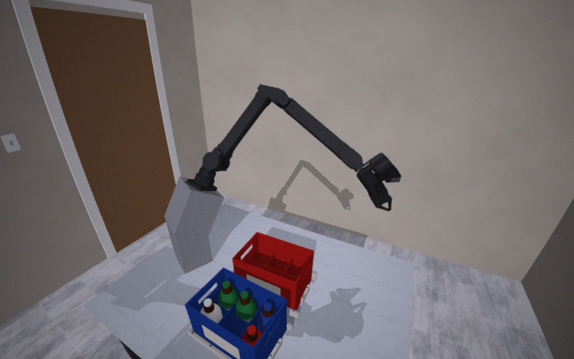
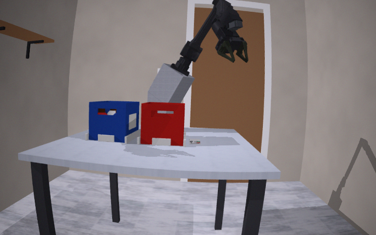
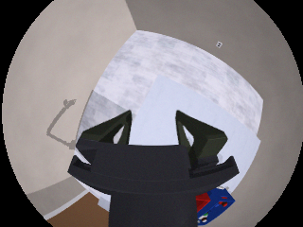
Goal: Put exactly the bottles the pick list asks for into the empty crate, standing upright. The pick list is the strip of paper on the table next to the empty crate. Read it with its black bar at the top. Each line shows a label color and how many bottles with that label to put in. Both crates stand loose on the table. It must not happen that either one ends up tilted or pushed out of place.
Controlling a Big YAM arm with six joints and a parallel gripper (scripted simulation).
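My gripper (image 1: pixel 386 208) (image 2: pixel 240 60) (image 3: pixel 153 113) is open and empty, high above the table, away from both crates. The blue crate (image 1: pixel 276 326) (image 2: pixel 106 126) (image 3: pixel 220 194) holds a white-capped bottle (image 1: pixel 211 314), two green bottles (image 1: pixel 227 297) (image 1: pixel 246 309), a blue-capped bottle (image 1: pixel 267 307) and a red-capped bottle (image 1: pixel 251 330). The red crate (image 1: pixel 302 283) (image 2: pixel 162 126) (image 3: pixel 202 202) stands beside it; no bottle shows in it, its near compartments are partly hidden. The pick list (image 2: pixel 194 141) lies beside the red crate, with small green and red marks, too small to read.
White blocks (image 2: pixel 105 137) (image 2: pixel 161 141) stand around the crates' bases. The grey pedestal (image 1: pixel 190 228) (image 2: pixel 169 82) carries the arm behind the crates on the table (image 1: pixel 372 287) (image 2: pixel 235 163). A wall shelf (image 2: pixel 24 32) is at the left in the exterior view.
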